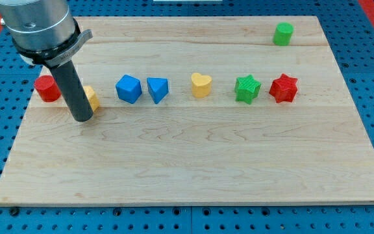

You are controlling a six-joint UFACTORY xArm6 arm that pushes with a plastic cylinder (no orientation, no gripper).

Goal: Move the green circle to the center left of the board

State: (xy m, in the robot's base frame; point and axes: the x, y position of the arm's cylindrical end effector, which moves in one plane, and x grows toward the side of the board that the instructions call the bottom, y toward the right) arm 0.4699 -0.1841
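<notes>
Dark rod without jaws, my tip against the yellow block, green circle well apart

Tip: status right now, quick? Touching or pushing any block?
No gripper, just a rod, holding nothing.
My tip is at the board's left, right against the yellow block; contact cannot be told. Green circle is far off, top right.

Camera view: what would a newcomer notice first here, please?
First the big dark rod at the view's left, my tip on the board just beside a half-hidden yellow block. Next, a row of coloured blocks crosses the board's middle. The green circle sits alone at the top right.
</notes>
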